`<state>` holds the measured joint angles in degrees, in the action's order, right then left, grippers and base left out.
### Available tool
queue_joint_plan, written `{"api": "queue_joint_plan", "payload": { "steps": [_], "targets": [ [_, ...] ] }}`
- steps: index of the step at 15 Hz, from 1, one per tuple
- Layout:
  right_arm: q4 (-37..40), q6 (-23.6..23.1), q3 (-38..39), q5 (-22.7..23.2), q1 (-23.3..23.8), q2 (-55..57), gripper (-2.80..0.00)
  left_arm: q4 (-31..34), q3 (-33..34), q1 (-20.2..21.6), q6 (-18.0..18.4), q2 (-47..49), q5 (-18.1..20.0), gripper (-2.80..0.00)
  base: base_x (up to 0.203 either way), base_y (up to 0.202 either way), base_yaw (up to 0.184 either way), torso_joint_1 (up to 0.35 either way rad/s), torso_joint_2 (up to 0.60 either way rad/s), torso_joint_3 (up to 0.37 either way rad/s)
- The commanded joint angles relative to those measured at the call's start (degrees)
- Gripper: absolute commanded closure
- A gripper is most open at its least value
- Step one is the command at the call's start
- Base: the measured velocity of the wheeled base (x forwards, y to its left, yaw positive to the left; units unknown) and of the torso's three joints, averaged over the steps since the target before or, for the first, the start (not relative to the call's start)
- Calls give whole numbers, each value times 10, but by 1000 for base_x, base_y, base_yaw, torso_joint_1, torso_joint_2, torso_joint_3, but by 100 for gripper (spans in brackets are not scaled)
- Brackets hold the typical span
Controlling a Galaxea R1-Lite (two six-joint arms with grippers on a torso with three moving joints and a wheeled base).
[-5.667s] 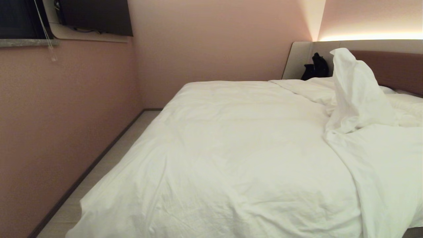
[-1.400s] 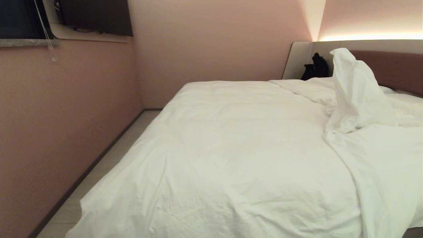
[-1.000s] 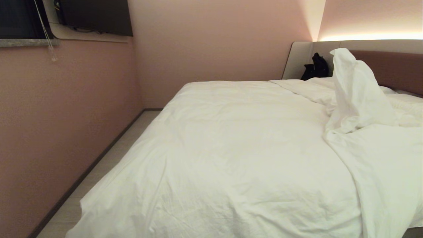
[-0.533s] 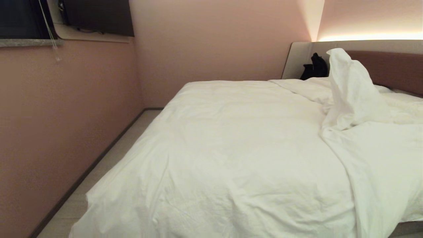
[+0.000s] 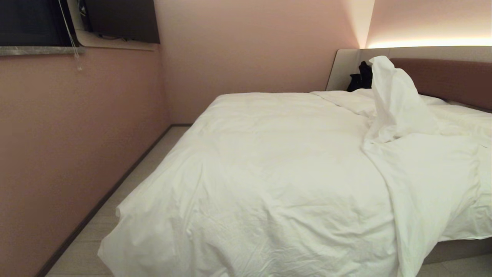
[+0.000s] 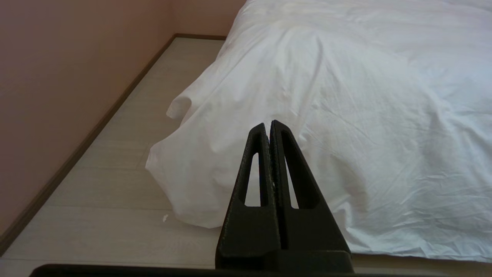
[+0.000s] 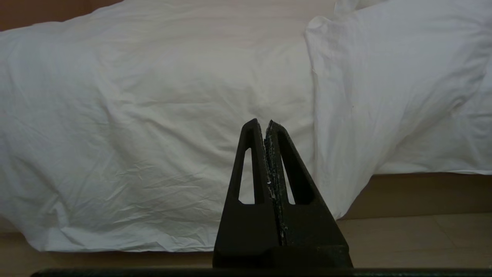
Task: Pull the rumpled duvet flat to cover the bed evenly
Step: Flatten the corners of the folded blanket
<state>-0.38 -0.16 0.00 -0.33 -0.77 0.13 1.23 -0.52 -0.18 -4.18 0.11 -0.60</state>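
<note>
Both closed and empty: left gripper (image 6: 271,125) facing duvet (image 5: 276,173) foot corner, right gripper (image 7: 265,123) nearer the fold at bed (image 5: 453,250) foot edge.

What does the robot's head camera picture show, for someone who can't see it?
A big white duvet covers most of a wide bed, but one part stands up in a tall rumpled peak near the brown headboard. Pink walls surround the bed, with pale floor along its left side. Neither gripper is in this view.

Pink walls (image 5: 250,46), pale plank floor (image 5: 88,246), a dark window (image 5: 30,21) and a glowing light strip (image 5: 430,41).
</note>
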Motion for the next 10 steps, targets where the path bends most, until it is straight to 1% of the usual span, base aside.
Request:
{"api": "queue_joint_plan", "payload": {
  "steps": [1,8,9,10],
  "targets": [
    [-1,0,0,0,0,0,0,0,0,0,-1,0,0,0,0,0,0,0,0,0],
    [-1,0,0,0,0,0,0,-8,2,0,1,0,0,0,0,0,0,0,0,0],
    [-1,0,0,0,0,0,0,-9,-6,0,-1,0,4,0,0,0,0,0,0,0],
    [-1,0,0,0,0,0,0,-3,-31,0,-2,5,8,0,0,0,0,0,0,0]
  ]
}}
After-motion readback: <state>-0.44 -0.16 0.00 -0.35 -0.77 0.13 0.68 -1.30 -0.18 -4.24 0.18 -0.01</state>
